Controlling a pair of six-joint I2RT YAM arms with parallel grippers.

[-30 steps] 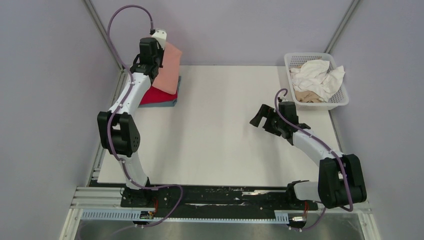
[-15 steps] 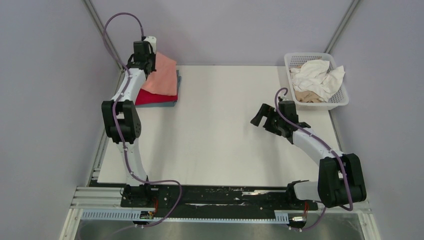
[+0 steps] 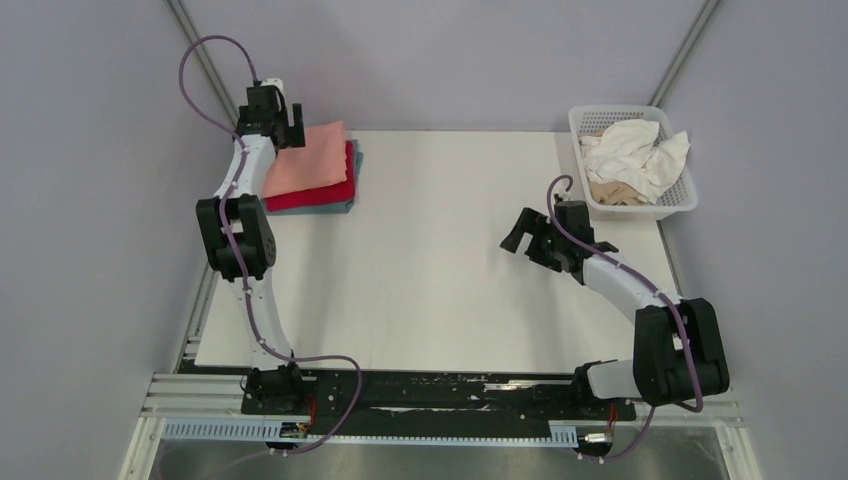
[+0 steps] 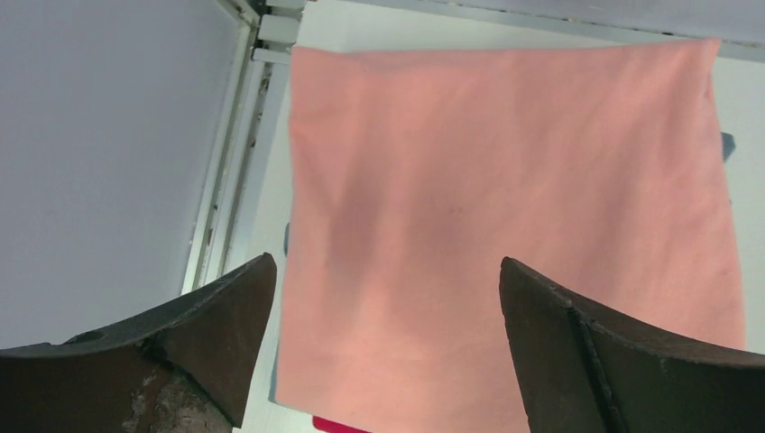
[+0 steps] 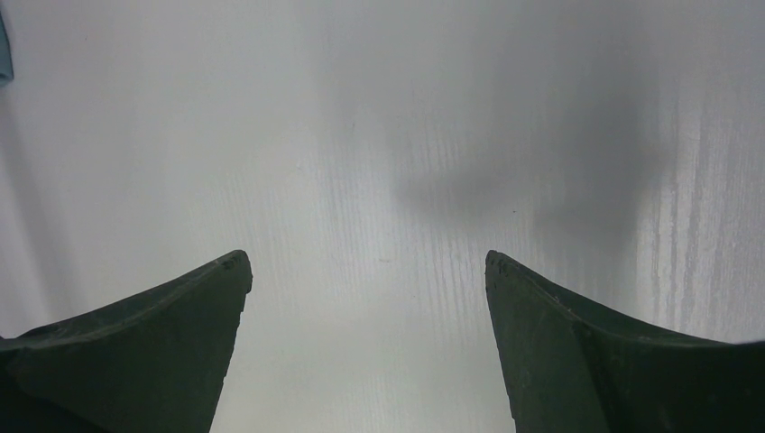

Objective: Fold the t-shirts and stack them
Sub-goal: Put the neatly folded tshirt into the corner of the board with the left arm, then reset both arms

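A folded salmon-pink t-shirt [image 3: 308, 160] lies flat on top of a red t-shirt [image 3: 320, 192] and a grey-blue t-shirt [image 3: 330, 207], stacked at the table's far left corner. My left gripper [image 3: 292, 125] hovers open just above the stack's far left edge, holding nothing. In the left wrist view the salmon-pink t-shirt [image 4: 505, 207] spreads out below the open left gripper [image 4: 388, 271], and a sliver of the red t-shirt [image 4: 338, 426] peeks out. My right gripper [image 3: 517, 235] stands open above bare table [image 5: 379, 135], right of centre, as the right wrist view [image 5: 368, 266] also shows.
A white lattice basket [image 3: 640, 210] at the far right holds crumpled white t-shirts [image 3: 640, 150] and a beige one [image 3: 612, 192]. A metal frame rail [image 3: 200, 300] runs along the table's left edge, with grey walls close by on both sides.
My left gripper lowered the salmon-pink t-shirt onto the stack, opened and let it go. The shirt now lies flat. The right arm barely moved.
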